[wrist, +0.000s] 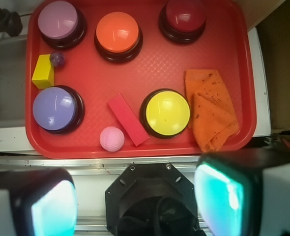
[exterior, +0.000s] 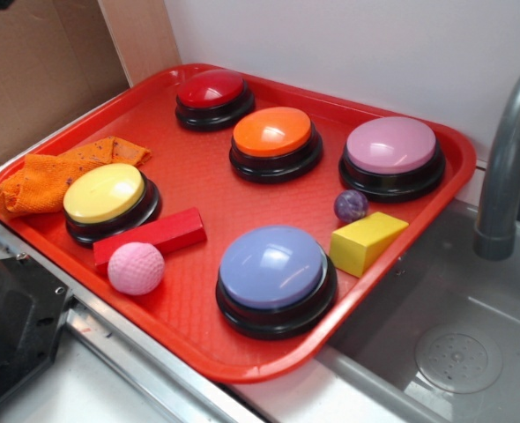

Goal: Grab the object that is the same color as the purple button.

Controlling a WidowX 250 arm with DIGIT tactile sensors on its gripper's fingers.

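Locate the small purple ball (exterior: pixel 351 206) (wrist: pixel 57 59) on the red tray (exterior: pixel 198 317) (wrist: pixel 91 147). It sits just beside the yellow wedge block (exterior: pixel 366 243) (wrist: pixel 43 72), between the purple button (exterior: pixel 392 146) (wrist: pixel 58 19) and the blue button (exterior: pixel 272 267) (wrist: pixel 54 108). In the wrist view, note the gripper (wrist: pixel 137 201): its fingers (wrist: pixel 221 194) stand wide apart, holding nothing, at the tray's near edge, well apart from the ball. The pink dimpled ball (exterior: pixel 136 268) (wrist: pixel 111 138) lies close to the red block (exterior: pixel 151 238) (wrist: pixel 128 119).
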